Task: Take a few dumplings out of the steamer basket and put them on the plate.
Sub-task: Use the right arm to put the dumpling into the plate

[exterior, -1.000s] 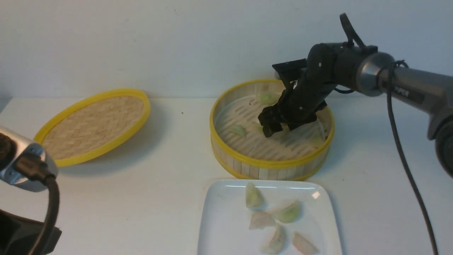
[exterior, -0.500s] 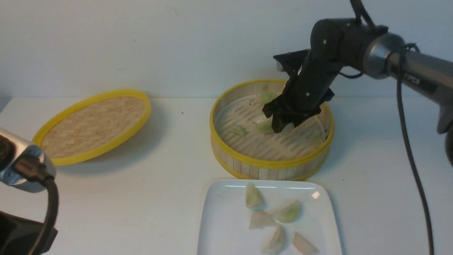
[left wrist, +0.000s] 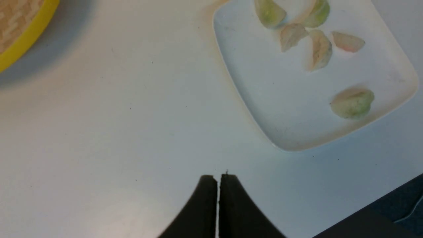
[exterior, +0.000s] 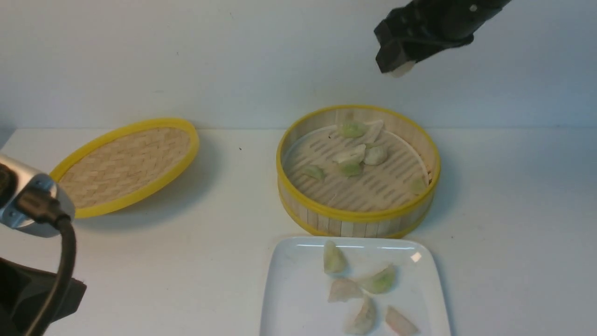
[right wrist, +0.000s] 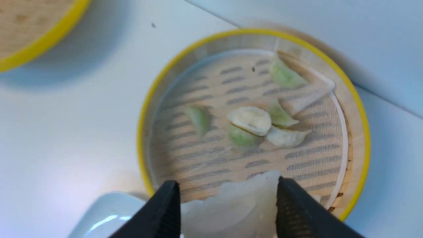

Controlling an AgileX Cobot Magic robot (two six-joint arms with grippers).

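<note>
The right gripper (exterior: 395,63) has lifted clear of the steamer basket (exterior: 357,215) and hangs high above it, jaws clamped on a whitish dumpling (right wrist: 231,208); the carry to the plate (exterior: 294,289) comes next. The left gripper (left wrist: 218,181) stays closed.

Front view forward across table (exterior: 186,261); both wrist views downward, plate (exterior: 294,298) in all.

There's the right gripper (exterior: 394,65), high above the steamer basket (exterior: 358,216), a whitish dumpling (exterior: 402,70) poking from its tip. More dumplings (exterior: 350,155) lie on the basket floor, six sit on the near plate (exterior: 293,298), woven lid (exterior: 123,163) off left.
</note>
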